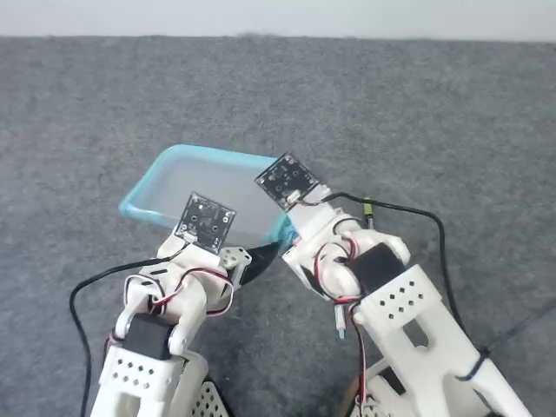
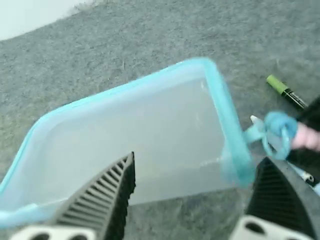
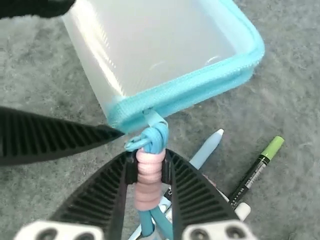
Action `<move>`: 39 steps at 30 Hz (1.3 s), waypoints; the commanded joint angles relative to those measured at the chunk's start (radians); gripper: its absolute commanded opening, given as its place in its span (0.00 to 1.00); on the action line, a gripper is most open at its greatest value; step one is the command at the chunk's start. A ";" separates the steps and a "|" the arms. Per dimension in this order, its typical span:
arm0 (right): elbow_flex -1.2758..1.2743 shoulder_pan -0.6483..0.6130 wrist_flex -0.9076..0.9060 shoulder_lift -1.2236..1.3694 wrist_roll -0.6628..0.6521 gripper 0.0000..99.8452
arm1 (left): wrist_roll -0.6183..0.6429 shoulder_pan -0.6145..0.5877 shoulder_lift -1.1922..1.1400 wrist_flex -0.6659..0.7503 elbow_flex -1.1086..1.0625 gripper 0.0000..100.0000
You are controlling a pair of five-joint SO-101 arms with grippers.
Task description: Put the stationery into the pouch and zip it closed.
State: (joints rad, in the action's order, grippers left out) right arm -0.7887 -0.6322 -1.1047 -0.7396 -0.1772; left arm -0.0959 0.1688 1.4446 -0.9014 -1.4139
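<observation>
1. Pouch (image 1: 178, 174): translucent with a cyan zip edge, lying left of centre in the high view on grey carpet (image 1: 434, 113).
2. My right gripper (image 3: 149, 159): jaws pressed together on the pink zip pull (image 3: 147, 182). A knotted blue cord (image 3: 150, 139) ties the pull to the zip at the pouch's corner.
3. My left gripper (image 2: 197, 165): jaws spread wide above the pouch's near edge, holding nothing.
4. Green-capped marker (image 3: 256, 169) and light blue pen (image 3: 207, 146): both on the carpet outside the pouch, beside my right gripper (pen tip near the zip edge).
</observation>
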 commanded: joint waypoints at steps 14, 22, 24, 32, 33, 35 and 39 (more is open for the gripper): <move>0.068 -0.047 -0.033 -0.050 0.006 0.01 | -0.005 0.083 -0.020 -0.011 0.038 0.31; 0.068 -0.051 -0.056 -0.053 0.005 0.01 | -0.014 -0.037 -0.020 0.074 -0.001 0.31; 0.068 -0.050 -0.056 -0.053 0.005 0.01 | -0.021 -0.061 -0.020 0.075 -0.001 0.31; 0.041 0.038 -0.038 -0.044 -0.023 0.01 | -0.023 -0.184 -0.012 0.077 0.007 0.32; 0.028 0.041 -0.021 -0.044 -0.026 0.01 | -0.020 -0.193 -0.012 0.078 0.007 0.32; -0.006 0.042 0.015 -0.041 -0.029 0.01 | -0.020 -0.216 -0.012 0.078 0.010 0.32; -0.029 0.042 0.039 -0.038 -0.031 0.01 | -0.018 -0.252 -0.012 0.078 0.016 0.32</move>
State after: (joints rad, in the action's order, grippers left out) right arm -0.8193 -0.6122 -1.0833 -0.7518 -0.1895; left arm -0.1005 -0.0307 1.4446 -0.8554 -1.4323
